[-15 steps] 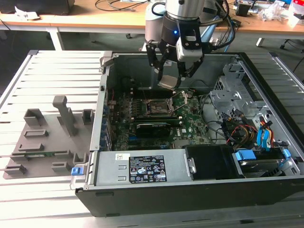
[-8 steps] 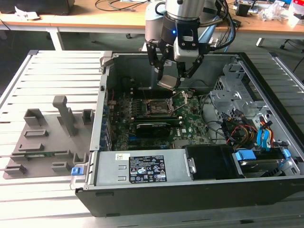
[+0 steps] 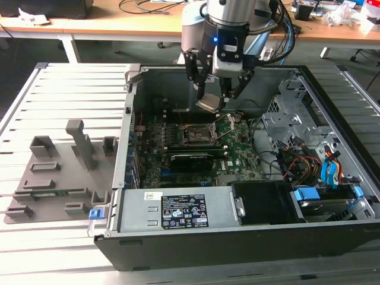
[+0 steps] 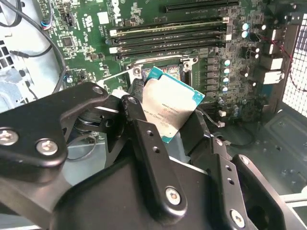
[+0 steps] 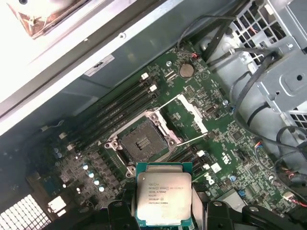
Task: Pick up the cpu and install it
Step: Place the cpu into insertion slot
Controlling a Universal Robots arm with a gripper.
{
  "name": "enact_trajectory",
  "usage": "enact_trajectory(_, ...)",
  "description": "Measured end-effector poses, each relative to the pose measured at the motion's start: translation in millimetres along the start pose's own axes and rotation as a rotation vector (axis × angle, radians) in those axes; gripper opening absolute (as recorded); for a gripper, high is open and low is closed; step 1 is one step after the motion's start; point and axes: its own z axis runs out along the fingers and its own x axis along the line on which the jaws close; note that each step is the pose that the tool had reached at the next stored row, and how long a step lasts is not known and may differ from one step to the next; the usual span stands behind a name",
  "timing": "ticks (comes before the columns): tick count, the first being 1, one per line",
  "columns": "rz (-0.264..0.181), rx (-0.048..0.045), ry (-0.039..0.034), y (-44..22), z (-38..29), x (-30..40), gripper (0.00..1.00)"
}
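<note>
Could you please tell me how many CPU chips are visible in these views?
1. The cpu is clamped in the gripper, held above the motherboard near the open, empty socket. Others could be hidden from view.

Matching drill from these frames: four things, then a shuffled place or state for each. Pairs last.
1. silvery-grey square metal cpu
2. black square socket frame
3. grey plastic block fixture
4. grey metal box with white label

A. outside the black computer case, on the slatted table, the exterior view's left
B. empty, metal lid swung open
C. gripped in the black tool above the green motherboard
D. inside the case, along its near wall in the exterior view

Pairs: 1-C, 2-B, 3-A, 4-D
</note>
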Motion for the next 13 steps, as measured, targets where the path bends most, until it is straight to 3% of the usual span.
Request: enact_trajectory(13, 0.139, -0.0037, 0.0066, 0.0, 0.4, 0.0, 0.55)
